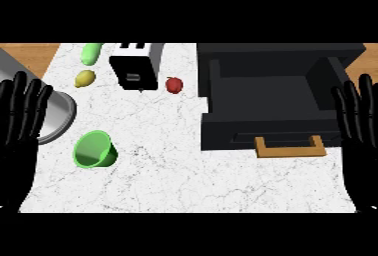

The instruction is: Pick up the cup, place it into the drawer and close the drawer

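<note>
While both hands rest open at the edges, fingers straight up and holding nothing, the left hand (22,112) shows at the left and the right hand (359,117) at the right. Nearest, the green cup (94,149) lies tipped on the counter (184,175). Farther right, the dark drawer (273,95) stands open, its wooden handle (290,148) forward.

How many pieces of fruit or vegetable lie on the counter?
3. A long green one lies at the far left edge, a yellow lemon-like one lies just nearer, and a small red one sits right of the toaster. Nothing seems hidden.
</note>
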Controlling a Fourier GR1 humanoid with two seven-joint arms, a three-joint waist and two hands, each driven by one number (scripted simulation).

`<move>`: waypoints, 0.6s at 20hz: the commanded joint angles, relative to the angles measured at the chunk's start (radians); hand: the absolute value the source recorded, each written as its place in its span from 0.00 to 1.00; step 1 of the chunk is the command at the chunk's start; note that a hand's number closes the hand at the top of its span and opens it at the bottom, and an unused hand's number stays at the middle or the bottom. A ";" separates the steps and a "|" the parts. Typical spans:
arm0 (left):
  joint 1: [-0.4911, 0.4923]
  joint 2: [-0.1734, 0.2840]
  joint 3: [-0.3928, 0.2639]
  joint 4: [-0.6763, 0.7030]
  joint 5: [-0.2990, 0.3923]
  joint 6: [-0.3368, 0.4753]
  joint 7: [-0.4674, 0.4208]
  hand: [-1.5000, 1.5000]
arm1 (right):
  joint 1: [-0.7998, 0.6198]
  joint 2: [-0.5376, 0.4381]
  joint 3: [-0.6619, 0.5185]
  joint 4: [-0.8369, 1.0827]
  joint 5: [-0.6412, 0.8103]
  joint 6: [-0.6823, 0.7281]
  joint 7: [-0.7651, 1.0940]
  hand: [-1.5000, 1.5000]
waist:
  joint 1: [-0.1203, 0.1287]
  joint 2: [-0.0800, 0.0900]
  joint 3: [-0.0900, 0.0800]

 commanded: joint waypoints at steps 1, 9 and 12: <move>-0.028 -0.036 -0.003 -0.005 -0.094 0.087 0.036 0.00 | 0.014 -0.029 -0.035 -0.086 -0.043 0.015 0.083 0.00 | 0.017 0.015 -0.005; -0.062 -0.156 -0.005 0.141 -0.260 0.668 0.065 0.00 | 0.009 -0.011 0.035 0.022 -0.097 0.072 0.095 0.00 | 0.011 0.021 -0.005; -0.103 -0.157 -0.064 0.222 -0.268 0.757 0.047 0.00 | -0.047 -0.033 -0.019 0.118 -0.136 0.102 0.065 0.00 | 0.018 0.020 -0.005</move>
